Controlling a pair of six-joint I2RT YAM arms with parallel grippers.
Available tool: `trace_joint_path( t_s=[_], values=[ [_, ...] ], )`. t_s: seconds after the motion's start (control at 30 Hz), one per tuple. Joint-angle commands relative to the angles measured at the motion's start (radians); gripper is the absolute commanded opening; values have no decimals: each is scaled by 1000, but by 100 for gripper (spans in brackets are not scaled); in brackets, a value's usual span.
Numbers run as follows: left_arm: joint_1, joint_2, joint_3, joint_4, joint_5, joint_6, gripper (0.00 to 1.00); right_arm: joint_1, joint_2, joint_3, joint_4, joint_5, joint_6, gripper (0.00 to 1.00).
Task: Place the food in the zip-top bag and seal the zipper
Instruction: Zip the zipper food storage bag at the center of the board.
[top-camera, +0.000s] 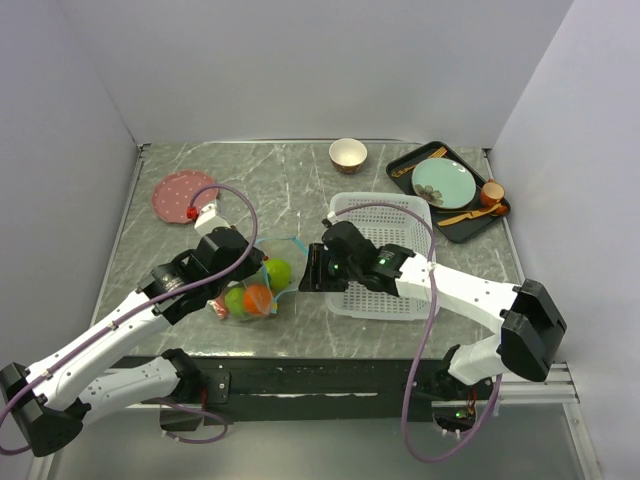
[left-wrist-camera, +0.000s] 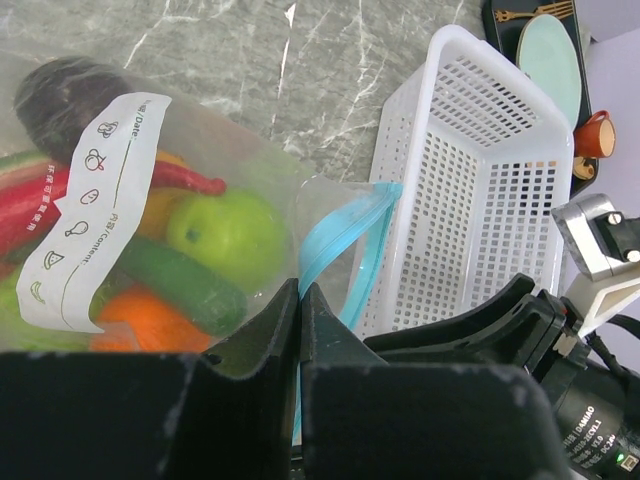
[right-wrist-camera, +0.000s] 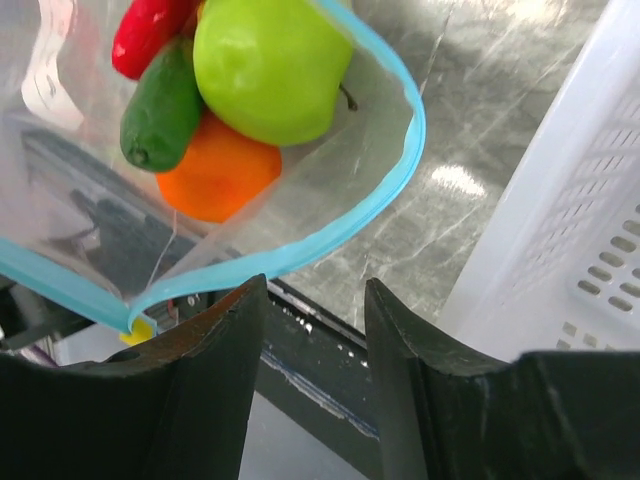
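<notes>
The clear zip-top bag (top-camera: 255, 288) lies at the front middle of the table with its mouth towards the white basket. It holds a green apple (left-wrist-camera: 230, 232), an orange (left-wrist-camera: 140, 320), a green pepper (left-wrist-camera: 185, 282), a red chili (left-wrist-camera: 190, 178) and a dark brown piece (left-wrist-camera: 70, 90). The teal-blue zipper (left-wrist-camera: 340, 230) gapes open in a loop. My left gripper (left-wrist-camera: 299, 295) is shut on the zipper strip at one side of the mouth. My right gripper (right-wrist-camera: 315, 290) is open, just in front of the zipper (right-wrist-camera: 330, 235) and not touching it, with the apple (right-wrist-camera: 272, 65) beyond.
The white perforated basket (top-camera: 385, 255) stands right beside the bag, under my right arm. A small bowl (top-camera: 347, 154) sits at the back. A black tray (top-camera: 447, 190) with a plate and cutlery is at the back right. A pink plate (top-camera: 183, 195) lies at the back left.
</notes>
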Motion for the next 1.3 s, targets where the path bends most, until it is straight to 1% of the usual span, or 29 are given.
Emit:
trace_joint_path(
  t_s=[0.0,0.17,0.4,0.47,0.5,0.53,0.6,0.63,0.67,0.7,0.83,0.93,1.0,1.07,1.17,1.27],
  values=[
    [1,-33,7,4,-16,-5,8,-3,22,51,41,61,8,53],
    [1,-31,8,-4,-16,-5,8,-6,88,108,-13,136,-31,54],
    [1,-20,20,-16,-24,8,8,-18,136,144,-15,133,-31,52],
    [1,-25,19,-18,-25,5,8,-19,136,144,-15,138,-26,49],
    [1,-26,14,-16,-25,3,8,-19,135,143,-13,140,-25,47],
    [1,-29,13,-15,-25,3,9,-21,132,143,-12,146,-28,40],
    [1,-36,11,-13,-27,3,9,-19,122,147,-13,155,-35,34],
    [1,-37,11,-15,-30,3,9,-19,118,149,-13,160,-38,28],
    [1,-39,11,-19,-31,3,9,-19,112,152,-15,164,-45,25],
    [1,-39,11,-19,-31,5,9,-21,109,158,-18,170,-49,20],
    [1,-22,7,7,-2,15,10,-19,101,177,-2,146,-89,10],
    [1,6,10,36,41,32,9,-19,101,187,27,108,-100,8],
    [1,26,17,53,62,40,9,-19,95,189,53,104,-103,8],
    [1,56,25,59,91,51,9,-19,84,184,76,52,-104,8],
    [1,98,39,77,130,66,8,-19,79,192,105,19,-107,8],
    [1,136,49,91,166,83,10,-18,66,194,131,11,-104,8]
  ],
)
